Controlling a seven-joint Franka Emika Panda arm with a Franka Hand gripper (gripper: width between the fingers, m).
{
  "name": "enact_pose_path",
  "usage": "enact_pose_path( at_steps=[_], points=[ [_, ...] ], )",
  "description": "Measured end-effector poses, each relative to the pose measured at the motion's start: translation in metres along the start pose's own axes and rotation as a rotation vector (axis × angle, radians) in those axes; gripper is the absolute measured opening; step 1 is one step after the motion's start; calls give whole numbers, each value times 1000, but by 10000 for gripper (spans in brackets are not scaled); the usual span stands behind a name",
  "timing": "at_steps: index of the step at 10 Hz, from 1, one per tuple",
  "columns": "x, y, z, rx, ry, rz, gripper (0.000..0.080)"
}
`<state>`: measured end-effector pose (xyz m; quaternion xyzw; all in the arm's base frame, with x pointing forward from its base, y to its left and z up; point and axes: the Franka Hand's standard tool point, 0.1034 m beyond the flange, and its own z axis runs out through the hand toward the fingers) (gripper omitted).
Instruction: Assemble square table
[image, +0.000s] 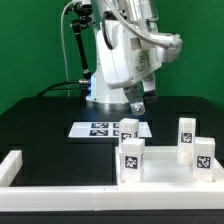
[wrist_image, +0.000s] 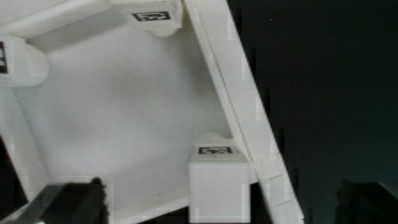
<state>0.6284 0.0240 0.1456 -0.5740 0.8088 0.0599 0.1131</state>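
The exterior view shows the Panda arm raised above the black table (image: 40, 125), with the pincer (image: 138, 101) hanging near the marker board (image: 100, 129) at the middle of the scene. The jaws stand apart and hold nothing; in the wrist view both fingertips (wrist_image: 75, 200) appear as dark shapes at the frame edges with a wide gap between them.

The square table top (image: 150, 172) lies in the foreground, toward the exterior view's right, hollow underside upward, bounded in front by the long low white rail (image: 90, 193). Upright tagged legs stand on or beside it: one near the marker board (image: 128, 128), one at the near side (image: 131, 160), and two toward the exterior view's right (image: 186, 133) and (image: 203, 156). Whether each is seated in its corner socket cannot be told from these views.

In the wrist view the camera looks down onto the rimmed underside of the table top (wrist_image: 107, 110). One leg (wrist_image: 217, 180) stands against the inner face of the rim, close to the gap between the fingertips and about midway between them. Its long axis points up toward the camera, roughly in line with the pincer's approach direction.

Judgement: the pincer is released and clear of this leg. The coming move turns on that centring: the pincer needs to stay centred over the leg's upright axis as it descends, otherwise a fingertip may strike the adjacent rim.
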Motion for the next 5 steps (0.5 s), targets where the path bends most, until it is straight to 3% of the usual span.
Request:
enact_pose_path(
  at_steps=[5],
  points=[
    [1,1,2,-3,1,0,649]
  ],
)
